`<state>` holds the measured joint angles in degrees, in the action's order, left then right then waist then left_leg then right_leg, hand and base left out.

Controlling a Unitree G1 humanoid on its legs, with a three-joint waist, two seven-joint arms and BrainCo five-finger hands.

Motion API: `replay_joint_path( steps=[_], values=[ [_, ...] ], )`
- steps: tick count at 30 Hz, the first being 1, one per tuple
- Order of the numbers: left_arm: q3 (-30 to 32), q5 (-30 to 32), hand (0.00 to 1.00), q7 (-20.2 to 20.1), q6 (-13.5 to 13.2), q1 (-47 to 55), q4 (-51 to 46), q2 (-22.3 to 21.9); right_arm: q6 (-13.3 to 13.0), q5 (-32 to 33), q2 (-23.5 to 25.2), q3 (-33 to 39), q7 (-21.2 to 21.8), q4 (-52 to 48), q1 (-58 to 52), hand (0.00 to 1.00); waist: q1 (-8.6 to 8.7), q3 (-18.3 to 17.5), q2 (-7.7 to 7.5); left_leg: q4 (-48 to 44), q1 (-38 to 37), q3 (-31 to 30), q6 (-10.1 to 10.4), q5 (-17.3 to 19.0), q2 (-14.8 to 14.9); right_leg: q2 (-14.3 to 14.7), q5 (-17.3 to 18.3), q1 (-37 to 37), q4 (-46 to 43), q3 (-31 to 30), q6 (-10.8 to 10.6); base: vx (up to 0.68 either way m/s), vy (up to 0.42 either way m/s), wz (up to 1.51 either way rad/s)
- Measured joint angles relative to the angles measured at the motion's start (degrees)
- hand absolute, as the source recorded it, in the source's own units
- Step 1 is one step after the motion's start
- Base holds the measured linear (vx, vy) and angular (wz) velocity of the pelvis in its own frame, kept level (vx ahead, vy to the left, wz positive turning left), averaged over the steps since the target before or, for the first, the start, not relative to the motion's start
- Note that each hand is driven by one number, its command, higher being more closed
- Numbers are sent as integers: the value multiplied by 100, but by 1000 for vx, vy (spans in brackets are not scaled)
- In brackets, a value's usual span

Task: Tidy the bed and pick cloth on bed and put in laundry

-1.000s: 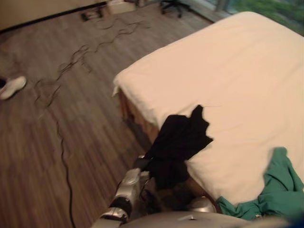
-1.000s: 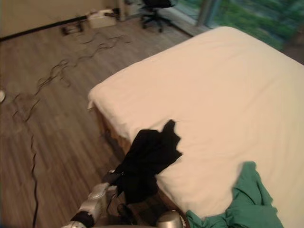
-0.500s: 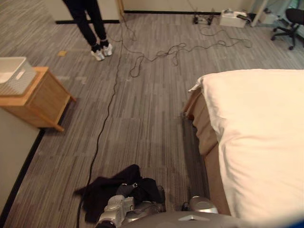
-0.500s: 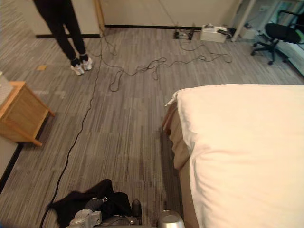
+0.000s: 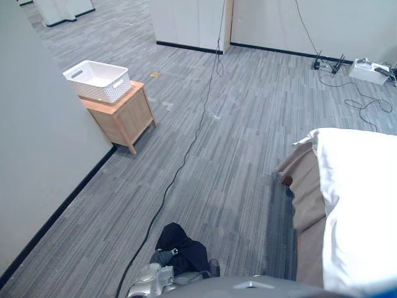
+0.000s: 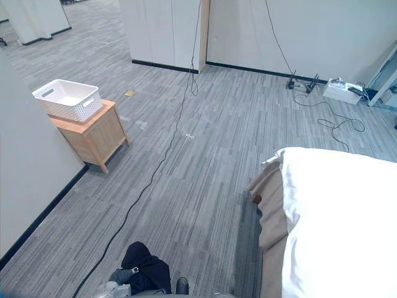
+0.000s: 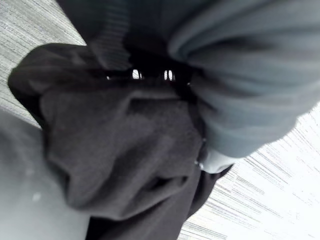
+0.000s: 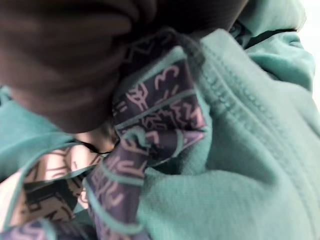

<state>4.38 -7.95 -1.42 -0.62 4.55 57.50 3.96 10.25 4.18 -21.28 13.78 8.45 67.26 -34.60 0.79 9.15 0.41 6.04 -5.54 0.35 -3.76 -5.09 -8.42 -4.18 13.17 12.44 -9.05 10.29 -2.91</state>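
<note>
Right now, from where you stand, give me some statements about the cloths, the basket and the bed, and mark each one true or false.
1. The white basket stands on the wooden bedside cabinet. True.
2. The black cloth lies on the bed. False: it is bunched in the left hand, over the floor and apart from the bed.
3. A green cloth hangs over the basket's rim. False: nothing green shows at the basket; the green cloth shows close up in the right wrist view.
4. The bed is to the robot's right and the cabinet is to its left. True.
</note>
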Motion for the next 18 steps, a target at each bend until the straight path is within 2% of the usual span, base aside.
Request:
replay_joint_path(
  steps=[4,5,6,7,8,9,10,12,14,15,17,18],
  values=[
    [28,-18,100,1,-4,26,-20,17,-2,17,0,89,-4,-74,1,100,29,-14,18,-1,36,241,-6,119,50,12,-15,-45,68,-72,11,7,-18,-10],
    [41,-71,100,0,-27,50,-27,-6,-14,141,1,170,-27,-153,3,100,53,-38,36,-1,98,397,51,226,79,10,-97,-96,145,-64,-2,23,-64,-29],
    [80,-161,100,-1,-71,104,-29,-15,-33,325,15,224,-91,-268,3,100,140,-61,27,-5,166,610,208,434,101,-34,-283,-110,284,53,-17,14,-20,-21],
    [124,-223,100,-3,-96,132,-27,-2,-50,410,60,288,-141,-311,4,100,187,-104,-49,-49,192,771,282,583,99,-155,-392,-120,395,118,18,6,33,-8],
    [268,-307,100,-13,-137,160,-27,65,-119,663,168,396,-256,-336,-11,100,216,-177,-132,-356,330,1074,-57,564,180,-254,-426,-188,392,247,6,39,29,-2],
    [281,-335,100,-12,-148,162,-34,62,-136,723,177,412,-279,-341,-17,100,213,-175,-103,-400,368,1096,-84,547,225,-243,-425,-199,369,276,-8,35,28,12],
    [513,-649,100,-8,-303,261,-66,-76,-187,1321,364,754,-539,-320,-97,100,243,-180,48,-289,339,1204,-155,282,363,-211,-332,-201,284,526,-85,66,1,23],
    [514,-928,100,-10,-476,391,-233,-80,-231,1811,578,1016,-757,-320,-154,100,257,-263,5,-31,254,1173,-66,207,328,-232,-337,-199,327,650,-98,62,2,18],
    [513,-1326,100,-45,-633,575,-286,-113,-592,2503,979,1561,-1092,-321,-155,100,264,-269,-4,-17,240,1152,-78,139,322,-273,-342,-207,310,837,-112,72,-51,2],
    [513,-1426,100,-63,-658,587,-298,-114,-704,2625,1051,1669,-1158,-319,-154,100,266,-269,-4,-16,242,1147,-103,98,318,-272,-337,-211,293,840,-118,57,-61,9],
    [481,-1751,100,-82,-755,637,-461,-122,-1100,2889,1388,1956,-1435,-305,-149,100,266,-268,-2,-11,231,983,-146,12,295,-284,-276,-183,219,966,-145,28,-62,28],
    [480,-1800,100,-90,-757,629,-478,-124,-1184,2889,1440,1968,-1492,-279,-150,100,264,-267,-1,-10,234,923,-135,-5,287,-285,-267,-171,210,986,-145,5,-77,46]
  ],
)
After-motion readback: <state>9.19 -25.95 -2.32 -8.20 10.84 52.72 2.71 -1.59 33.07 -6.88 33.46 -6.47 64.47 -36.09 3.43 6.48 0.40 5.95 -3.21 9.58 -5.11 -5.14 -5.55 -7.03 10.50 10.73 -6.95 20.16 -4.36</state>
